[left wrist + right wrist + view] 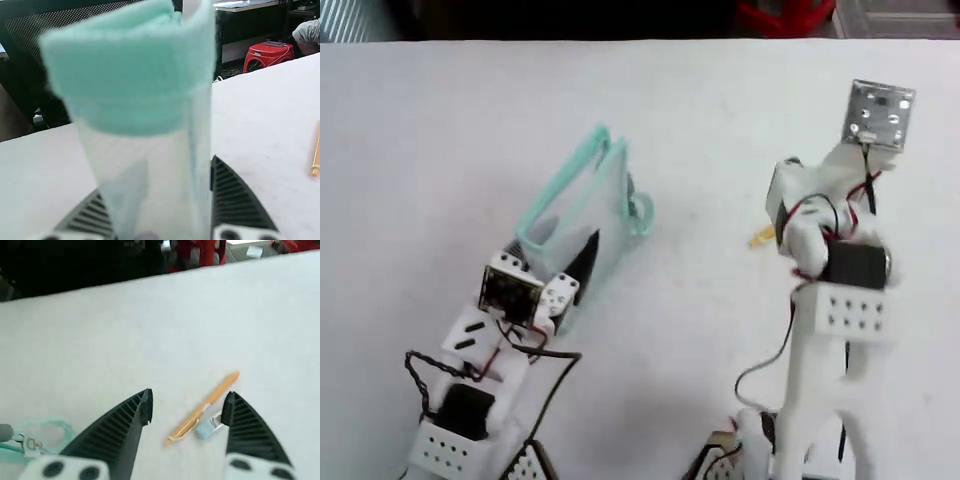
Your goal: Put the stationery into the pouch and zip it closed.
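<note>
A clear pouch (575, 205) with teal edging stands tilted on the white table, its open mouth facing up. My left gripper (157, 186) is shut on the pouch's (145, 150) lower end, one dark finger on each side. A teal wrist loop (640, 212) hangs off the pouch's right side. An orange pen (202, 410) lies flat on the table with a small pale blue piece (205, 429) beside it. My right gripper (189, 397) hovers open just above the pen, its fingers either side of it. In the high view the pen's tip (761, 238) pokes out from under the right arm (820, 230).
The white table (720, 120) stretches bare behind and between the arms. Its far edge runs along the top of the high view, with dark room beyond. Loose cables (545, 375) trail near the left arm's base.
</note>
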You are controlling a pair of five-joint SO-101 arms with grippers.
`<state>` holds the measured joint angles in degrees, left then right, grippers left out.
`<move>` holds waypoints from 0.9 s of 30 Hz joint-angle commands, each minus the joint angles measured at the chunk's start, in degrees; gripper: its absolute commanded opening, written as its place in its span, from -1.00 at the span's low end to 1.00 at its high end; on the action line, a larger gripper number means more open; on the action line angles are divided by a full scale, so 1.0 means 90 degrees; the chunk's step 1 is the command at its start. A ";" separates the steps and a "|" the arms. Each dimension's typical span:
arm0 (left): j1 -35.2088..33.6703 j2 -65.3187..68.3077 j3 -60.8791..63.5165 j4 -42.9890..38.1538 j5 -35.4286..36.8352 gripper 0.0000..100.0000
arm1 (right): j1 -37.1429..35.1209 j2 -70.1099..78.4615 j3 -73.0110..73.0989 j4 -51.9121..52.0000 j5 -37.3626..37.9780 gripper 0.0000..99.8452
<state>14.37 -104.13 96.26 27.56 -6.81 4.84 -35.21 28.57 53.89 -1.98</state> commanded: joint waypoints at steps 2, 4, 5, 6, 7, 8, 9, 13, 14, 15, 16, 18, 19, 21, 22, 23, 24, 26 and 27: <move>-0.0005 -0.0073 -0.0166 -0.0059 0.0068 -0.65 | 0.0093 0.1646 -0.0186 -0.0435 -0.0381 -0.56; -0.0005 -0.0073 -0.0156 -0.0059 0.0137 -0.61 | 0.0122 0.2525 -0.0606 -0.0386 -0.1016 -0.55; -0.0005 -0.0073 -0.0147 -0.0059 0.0293 -0.59 | 0.0239 0.2935 -0.0821 -0.0337 -0.1319 -0.55; -0.0005 -0.0073 -0.0137 -0.0049 0.0449 -0.57 | 0.0396 0.3306 -0.1074 -0.0181 -0.1612 -0.55; -0.0024 -0.0073 -0.0137 -0.0049 0.0547 -0.57 | 0.0581 0.3639 -0.1309 0.0015 -0.1905 -0.55; -0.0034 -0.0073 -0.0137 -0.0049 0.0567 -0.57 | 0.0737 0.3922 -0.1543 0.0249 -0.2149 -0.55; -0.0034 -0.0073 -0.0137 -0.0049 0.0547 -0.57 | 0.0874 0.4147 -0.1729 0.0493 -0.2354 -0.55; -0.0015 -0.0073 -0.0137 -0.0049 0.0469 -0.57 | 0.1021 0.4811 -0.2208 0.1177 -0.2540 -0.55; -0.0005 -0.0073 -0.0137 -0.0059 0.0391 -0.57 | 0.1021 0.4947 -0.2276 0.1226 -0.2540 -0.55; -0.0005 -0.0073 -0.0137 -0.0059 0.0332 -0.57 | 0.1021 0.5055 -0.2305 0.1197 -0.2540 -0.55; -0.0005 -0.0073 -0.0127 -0.0059 0.0322 -0.57 | 0.1031 0.5172 -0.2364 0.1187 -0.2540 -0.55; -0.0005 -0.0073 -0.0127 -0.0059 0.0293 -0.57 | 0.1050 0.5416 -0.2540 0.1001 -0.2540 -0.55; -0.0005 -0.0073 -0.0127 -0.0059 0.0293 -0.57 | 0.1060 0.5553 -0.2647 0.0904 -0.2549 -0.55; -0.0005 -0.0073 -0.0127 -0.0059 0.0293 -0.57 | 0.1060 0.5827 -0.2891 0.0835 -0.2569 -0.55; -0.0005 -0.0073 -0.0127 -0.0059 0.0293 -0.57 | 0.1070 0.5944 -0.2999 0.0835 -0.2569 -0.55; -0.0005 -0.0073 -0.0127 -0.0049 0.0293 -0.57 | 0.1079 0.6071 -0.3096 0.0825 -0.2569 -0.55; -0.0005 -0.0073 -0.0127 -0.0049 0.0293 -0.57 | 0.1118 0.6198 -0.3204 0.0816 -0.2579 -0.55; -0.0005 -0.0073 -0.0127 -0.0049 0.0293 -0.57 | 0.1226 0.6462 -0.3429 0.0806 -0.2589 -0.55; -0.0005 -0.0073 -0.0117 -0.0049 0.0293 -0.57 | 0.1265 0.6589 -0.3575 0.0796 -0.2589 -0.56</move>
<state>14.46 -104.13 96.26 27.56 -3.65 14.77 22.73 1.14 62.15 -24.92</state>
